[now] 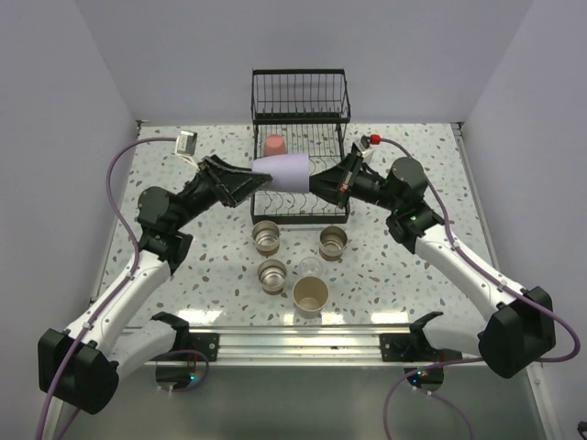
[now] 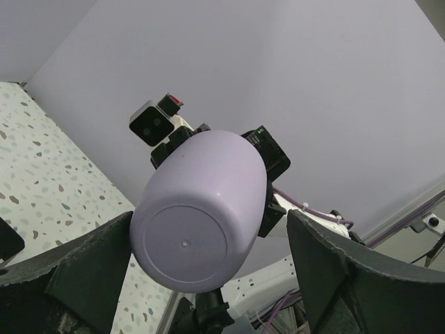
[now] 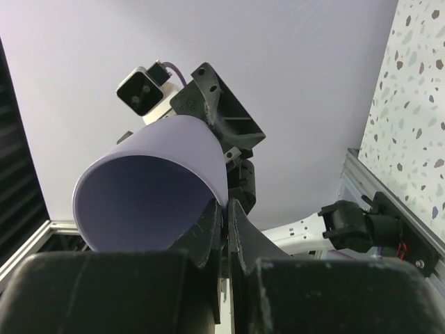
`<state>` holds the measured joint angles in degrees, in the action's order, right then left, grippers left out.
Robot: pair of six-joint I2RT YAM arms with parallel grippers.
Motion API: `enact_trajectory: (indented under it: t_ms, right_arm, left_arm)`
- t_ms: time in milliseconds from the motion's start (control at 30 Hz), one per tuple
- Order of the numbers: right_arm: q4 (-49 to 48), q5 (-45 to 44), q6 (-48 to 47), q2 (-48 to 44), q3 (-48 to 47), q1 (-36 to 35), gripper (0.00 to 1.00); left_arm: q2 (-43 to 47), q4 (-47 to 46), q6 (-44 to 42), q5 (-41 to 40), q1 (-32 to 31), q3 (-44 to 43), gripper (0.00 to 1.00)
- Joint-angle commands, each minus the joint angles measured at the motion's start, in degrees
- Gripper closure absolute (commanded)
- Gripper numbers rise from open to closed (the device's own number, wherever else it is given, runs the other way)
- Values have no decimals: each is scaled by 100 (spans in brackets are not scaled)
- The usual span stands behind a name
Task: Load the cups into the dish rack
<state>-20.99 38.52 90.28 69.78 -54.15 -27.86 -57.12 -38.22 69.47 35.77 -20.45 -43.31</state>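
- From my remote station, I see the lavender cup lying on its side in mid-air over the flat tray of the black wire dish rack, base left, mouth right.
- The coral-pink cup stands in the tray, back left.
- Three brown cups stand mouth-up on the speckled worktop, shiny insides showing.
- The clear cup sits among them, with the beige cup nearest me.

A cup above the dish rack, another inside — five cups before.

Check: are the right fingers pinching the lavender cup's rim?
Yes, the right fingers are shut on the lavender cup, one inside and one outside its rim.
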Motion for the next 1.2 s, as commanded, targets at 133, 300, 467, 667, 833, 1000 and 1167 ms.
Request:
enact_trajectory:
  t_ms: [133,300,467,667,833,1000,1167]
  right_arm:
    - [-352,-125,24,-79,185,-36,100]
    - [-801,-178,280,44,204,-36,100]
    - [-704,-205,227,71,177,-36,100]
    - [-643,-161,174,88,203,-36,100]
    - [848,-275,-817,-139,-130,-18,52]
    - [3499,-722,-2503,-368,-902,209,3]
    - [4892,-1161,-3243,-772,-1219,710,2]
  left_arm:
    - [17,-19,-56,105,-47,-345,14]
    - [61,156,-127,167,-47,-336,14]
    - [122,174,-136,185,-56,-310,22]
    - [87,235,-144,194,-56,-362,76]
    - [26,823,-416,123,-56,-608,92]
    - [-237,2070,-1181,35,-56,-1345,94]
    - [-817,3528,-2320,-403,-47,-2277,95]
